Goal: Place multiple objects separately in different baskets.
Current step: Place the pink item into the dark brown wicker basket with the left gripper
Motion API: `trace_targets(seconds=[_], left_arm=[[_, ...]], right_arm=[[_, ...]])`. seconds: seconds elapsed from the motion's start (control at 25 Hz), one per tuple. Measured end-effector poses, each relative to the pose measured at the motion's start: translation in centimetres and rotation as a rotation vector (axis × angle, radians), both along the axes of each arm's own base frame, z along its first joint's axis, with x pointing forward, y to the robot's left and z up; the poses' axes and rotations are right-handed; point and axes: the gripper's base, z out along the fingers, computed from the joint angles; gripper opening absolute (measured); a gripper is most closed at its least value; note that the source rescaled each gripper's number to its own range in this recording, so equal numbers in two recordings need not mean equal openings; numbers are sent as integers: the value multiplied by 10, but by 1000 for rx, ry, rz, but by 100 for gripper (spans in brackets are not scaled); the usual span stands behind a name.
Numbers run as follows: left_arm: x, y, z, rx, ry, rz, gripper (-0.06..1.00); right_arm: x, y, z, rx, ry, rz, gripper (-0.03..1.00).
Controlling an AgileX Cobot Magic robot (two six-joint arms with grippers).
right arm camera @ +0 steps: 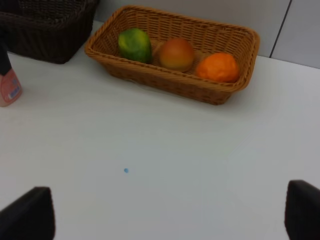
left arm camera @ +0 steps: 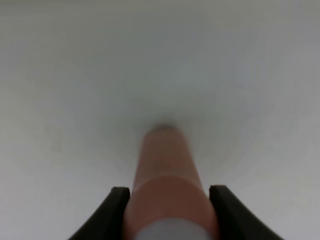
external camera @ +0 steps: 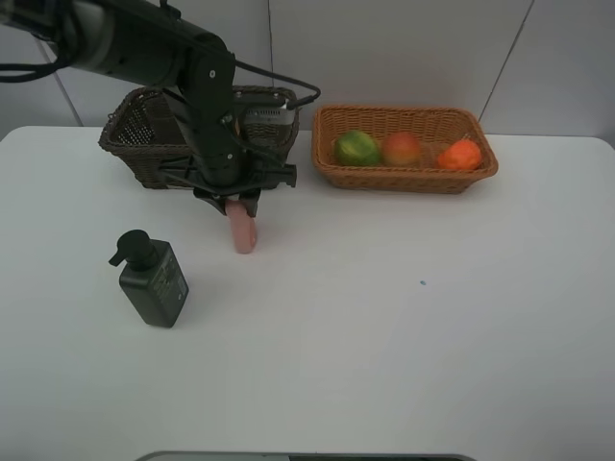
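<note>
Pump bottle (external camera: 152,280) stands lower left on the white surface (external camera: 404,336), untouched. Above it, centre left, the left end effector (external camera: 236,202) is clenched on the pink bottle (external camera: 243,231) near its cap; the bottle's base seems to touch the surface. Just behind sits the dark basket (external camera: 125,144). Upper right, the light basket (external camera: 413,178) holds a green fruit (external camera: 356,148), peach (external camera: 402,149) and orange (external camera: 460,155). Off to the right, the right end effector (right arm camera: 165,200) gapes, empty. Likely risks: gripped so high, the slim bottle may swing or slip when lifted, or clip the dark basket's rim.
</note>
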Motion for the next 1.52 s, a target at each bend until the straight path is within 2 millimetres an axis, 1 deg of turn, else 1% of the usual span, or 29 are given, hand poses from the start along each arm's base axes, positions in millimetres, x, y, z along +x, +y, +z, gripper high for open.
trace_targets(seconds=[0.6,0.68,0.76,0.88,1.04,1.24,1.36,1.52], left_arm=[[0,0,-1,0,0,0,41],[0,0,2,-5,-6,0,41],[-2,1,14,-16,-29,-1,41],[-5,4,47,-49,-106,-16,41],[-15,11,87,-68,-176,-65,41],[-27,20,119,-72,-231,-107,41],[-23,25,133,-77,-261,-105,41],[-8,34,154,-75,-347,-84,41]], right_arm=[[0,0,0,0,0,0,99],[0,0,0,0,0,0,99],[0,0,0,0,0,0,99],[0,0,0,0,0,0,99],[0,0,0,0,0,0,99],[0,0,0,0,0,0,99],[0,0,0,0,0,0,99],[0,0,0,0,0,0,99]])
